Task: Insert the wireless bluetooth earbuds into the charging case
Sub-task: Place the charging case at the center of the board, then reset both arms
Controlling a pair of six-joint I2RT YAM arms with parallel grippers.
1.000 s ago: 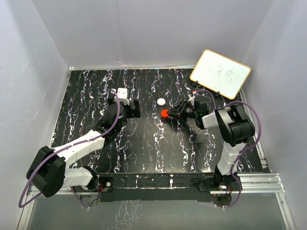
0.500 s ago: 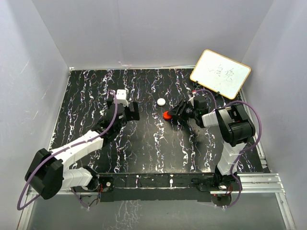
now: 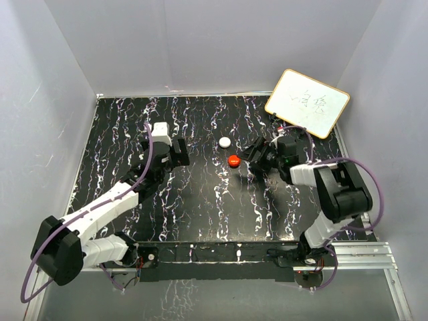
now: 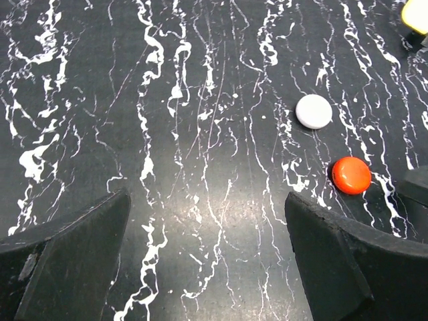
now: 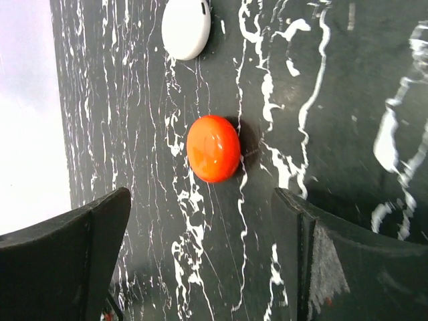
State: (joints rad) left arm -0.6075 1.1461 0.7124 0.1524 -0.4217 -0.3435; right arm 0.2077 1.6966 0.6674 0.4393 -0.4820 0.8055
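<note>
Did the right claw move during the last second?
Yes. The right claw drew back to the right, away from the white disc, leaving the red disc free.

A red disc (image 5: pixel 212 148) lies ahead of the spread right pincer (image 5: pixel 200 217), white disc (image 5: pixel 186 28) beyond.

Top camera high, looking down; wrist cameras low, close; all share red disc (image 3: pixel 233 160), white disc (image 3: pixel 225 142).
</note>
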